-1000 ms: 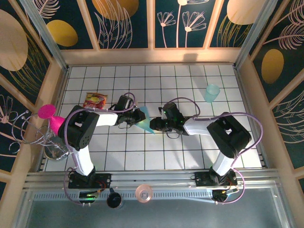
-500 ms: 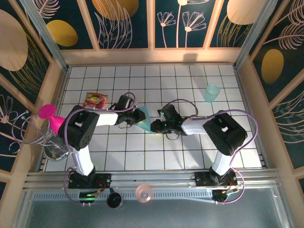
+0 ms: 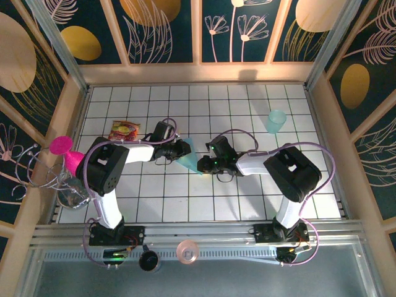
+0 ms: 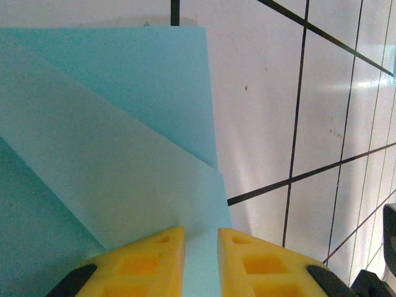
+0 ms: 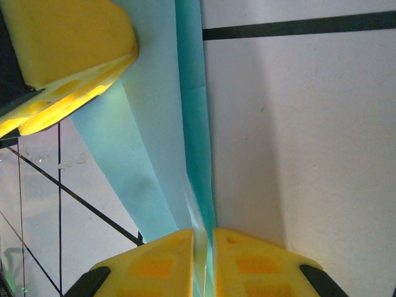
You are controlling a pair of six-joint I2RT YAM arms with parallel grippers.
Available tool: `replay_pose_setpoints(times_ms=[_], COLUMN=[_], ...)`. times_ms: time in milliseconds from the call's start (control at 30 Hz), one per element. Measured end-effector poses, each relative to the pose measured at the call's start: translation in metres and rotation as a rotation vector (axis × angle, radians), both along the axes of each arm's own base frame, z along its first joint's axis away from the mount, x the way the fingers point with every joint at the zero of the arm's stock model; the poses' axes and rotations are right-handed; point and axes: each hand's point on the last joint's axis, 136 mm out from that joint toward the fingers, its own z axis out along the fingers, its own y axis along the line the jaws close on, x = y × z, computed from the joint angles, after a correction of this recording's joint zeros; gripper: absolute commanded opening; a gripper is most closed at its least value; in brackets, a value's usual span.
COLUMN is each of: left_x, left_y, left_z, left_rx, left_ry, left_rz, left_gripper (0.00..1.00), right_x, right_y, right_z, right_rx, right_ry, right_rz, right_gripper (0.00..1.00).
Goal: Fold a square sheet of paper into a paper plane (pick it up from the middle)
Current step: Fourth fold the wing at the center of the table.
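Right claw (image 5: 202, 234): jaws pressed nearly together on the folded edge of the sheet of paper (image 5: 158, 167), layers pinched upright between the pads, so that's a firm clamp on the narrow end. Left claw (image 4: 200, 234): jaws a slit apart with the blue paper running into the gap; reads as parted over the wide end, not a pinch. One of the left claw's fingers (image 5: 68, 49) sits just beside the same strip in the right wrist view, so the two claws are close together. From above, the paper is a small pointed wedge spanning between both claws, mid-surface (image 3: 247, 192), slightly left of centre, and a diagonal flap is already layered over the body. Cup (image 3: 276, 120) is well apart, far right, no conflict. My read: mid-fold, nose and body creases in, wings not done. The next move needs one claw as anchor while the other runs or turns the crease. Keep the motions matched, since opposed pulls on thin paper this close together risk a tear or slip.
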Motion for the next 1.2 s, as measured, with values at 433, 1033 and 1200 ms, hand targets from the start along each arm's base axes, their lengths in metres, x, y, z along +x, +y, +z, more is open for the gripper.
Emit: replay_pose_setpoints(times_ms=[433,1033,1200], left_x=[0.003,0.005,0.005], left_y=[-0.002,-0.002,-0.002], left_z=[-0.007,-0.007,-0.008], left_rx=[0.008,0.016,0.016], left_ry=[0.014,0.006,0.007], left_rz=[-0.001,-0.008,-0.008], left_gripper=[0.21,0.21,0.21], right_x=[0.001,-0.001,-0.003], right_y=[0.0,-0.001,0.0], right_z=[0.001,0.021,0.02], right_rx=[0.004,0.034,0.038], right_ry=[0.0,-0.02,-0.01], right_rz=[-0.003,-0.005,0.003], right_gripper=[0.19,0.17,0.13])
